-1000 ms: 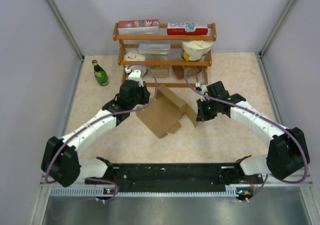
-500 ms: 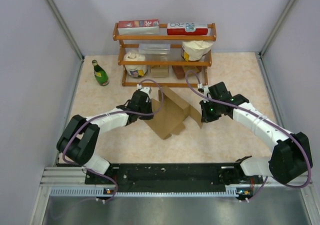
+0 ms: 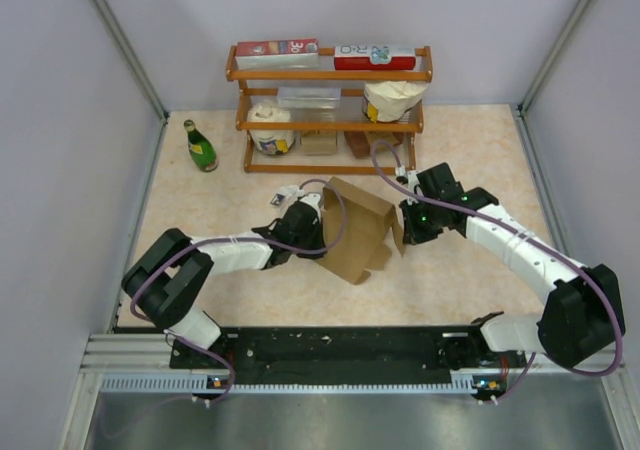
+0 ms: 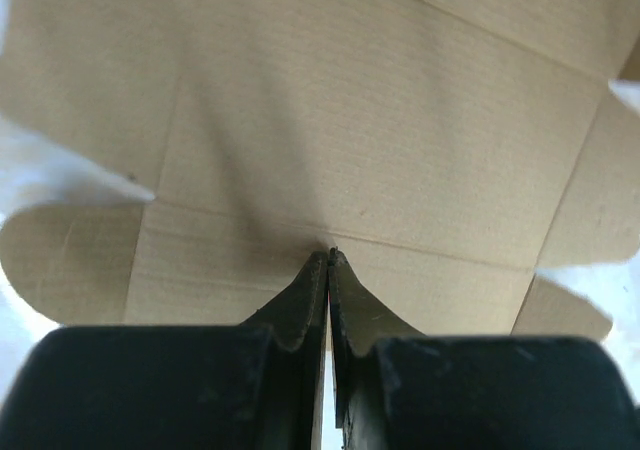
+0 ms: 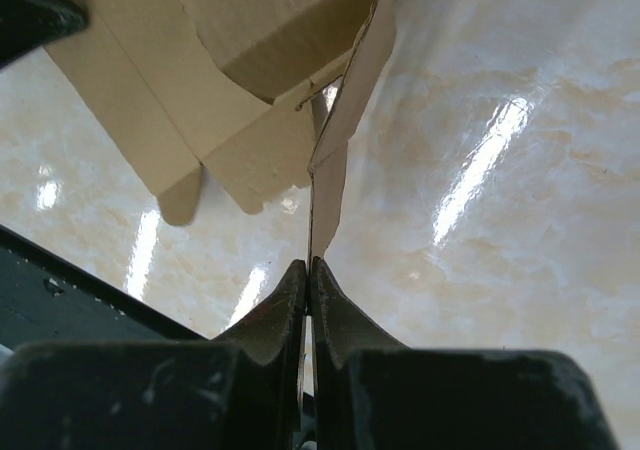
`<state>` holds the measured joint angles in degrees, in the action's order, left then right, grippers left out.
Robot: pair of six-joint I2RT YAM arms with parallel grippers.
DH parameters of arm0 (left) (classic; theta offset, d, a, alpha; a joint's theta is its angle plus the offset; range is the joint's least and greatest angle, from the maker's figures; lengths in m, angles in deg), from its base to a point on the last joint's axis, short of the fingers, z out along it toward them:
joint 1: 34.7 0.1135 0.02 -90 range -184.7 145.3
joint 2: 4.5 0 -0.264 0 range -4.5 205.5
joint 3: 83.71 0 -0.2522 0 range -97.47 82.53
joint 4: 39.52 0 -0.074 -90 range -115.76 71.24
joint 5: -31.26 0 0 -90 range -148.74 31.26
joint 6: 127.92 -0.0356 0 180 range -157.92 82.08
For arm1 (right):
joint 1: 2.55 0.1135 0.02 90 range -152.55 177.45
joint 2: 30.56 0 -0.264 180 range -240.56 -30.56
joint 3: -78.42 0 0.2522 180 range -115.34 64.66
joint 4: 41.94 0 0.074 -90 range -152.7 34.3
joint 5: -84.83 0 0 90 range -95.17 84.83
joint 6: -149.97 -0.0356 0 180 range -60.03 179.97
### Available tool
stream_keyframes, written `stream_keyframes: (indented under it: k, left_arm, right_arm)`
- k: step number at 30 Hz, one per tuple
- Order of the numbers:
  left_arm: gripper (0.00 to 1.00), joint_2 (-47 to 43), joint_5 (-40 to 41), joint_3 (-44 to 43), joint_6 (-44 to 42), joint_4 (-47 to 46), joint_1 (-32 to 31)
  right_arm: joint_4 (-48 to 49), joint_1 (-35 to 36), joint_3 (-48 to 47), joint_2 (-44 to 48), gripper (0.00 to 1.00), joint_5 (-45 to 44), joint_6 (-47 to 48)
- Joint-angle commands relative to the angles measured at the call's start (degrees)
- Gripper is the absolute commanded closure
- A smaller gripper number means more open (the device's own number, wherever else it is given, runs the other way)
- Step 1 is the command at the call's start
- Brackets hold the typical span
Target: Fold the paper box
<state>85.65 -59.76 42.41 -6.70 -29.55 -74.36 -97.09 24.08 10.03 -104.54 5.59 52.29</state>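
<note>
i read left pincer [image 4: 329,257] together, tips against paper box [image 3: 355,232] panel near crease. right pincer [image 5: 307,266] clamped on thin flap edge. box part-folded, on table [image 3: 470,135].

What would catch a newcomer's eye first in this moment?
The partly folded brown paper box sits mid-table between both arms. The right gripper pinches one of its flaps edge-on, and the left gripper is closed with its tips at a fold line. At the back stands a wooden shelf topped with red-and-white cartons, and a green bottle stands to its left.
</note>
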Motion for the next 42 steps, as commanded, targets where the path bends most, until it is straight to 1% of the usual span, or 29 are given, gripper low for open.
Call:
stream_keyframes:
  k: [1, 5, 10, 18, 22, 23, 25, 30, 35, 38, 40, 41, 42]
  left_arm:
    - [0.94, 0.9, 2.49, 1.1, 3.93, 0.01, -6.29]
    - [0.94, 2.75, 2.77, 1.01, 6.91, -1.3, -10.43]
    - [0.95, 4.16, 2.69, 1.18, 9.91, -3.41, -14.12]
    - [0.95, 4.25, 1.81, -0.4, 12.46, -5.7, -17.29]
    - [0.95, 2.67, 1.28, -0.58, 14.04, -6.31, -18.52]
    - [0.95, 2.05, -0.55, -0.57, 14.39, -6.4, -18.87]
    - [0.95, 0.13, -1.35, -0.23, 15.18, -6.58, -19.49]
    - [0.94, -3.4, -2.85, -0.14, 15.27, -6.58, -20.81]
    - [0.94, -7.78, -3.91, -1.36, 14.05, -5.35, -21.16]
    - [0.93, -13.22, -2.59, -4.43, 10.36, -1.5, -21.16]
    - [0.92, -16.31, 0.3, -8.11, 6.68, 1.67, -20.99]
    - [0.91, -17.54, 4.23, -9.44, 4.48, 3.34, -20.9]
    - [0.89, -18.77, 6.44, -10.32, 2.46, 3.53, -20.64]
  right_arm:
    - [0.08, 0.53, -4.78, -0.11, 1.0, 1.1, -0.49]
    - [-0.89, 0.52, -6.19, -1.87, 1.0, 1.36, -0.31]
    - [-1.24, 0.53, -5.75, -2.75, 1.0, 1.1, -0.23]
    - [-0.28, 0.53, -4.0, -4.6, 1.0, -1.35, -0.58]
    - [1.3, 0.53, -1.89, -5.12, 1.0, -3.11, -1.37]
    - [1.92, 0.53, -1.36, -5.13, 1.0, -3.55, -1.63]
    - [2.89, 0.44, -0.65, -5.39, 1.0, -4.43, -2.42]
    - [5.17, 0.44, 0.75, -6.44, 1.0, -3.91, -4.62]
    - [6.49, 0.52, 2.25, -6.36, 1.0, -4.17, -5.67]
    - [6.84, 0.53, 2.78, -6.18, 1.0, -4.35, -5.76]
    - [6.85, 0.61, 3.04, -5.83, 1.0, -4.44, -5.77]
    - [6.85, 0.53, 3.13, -5.74, 1.0, -4.52, -5.76]
    - [6.85, 0.53, 3.13, -5.57, 1.0, -4.52, -5.68]
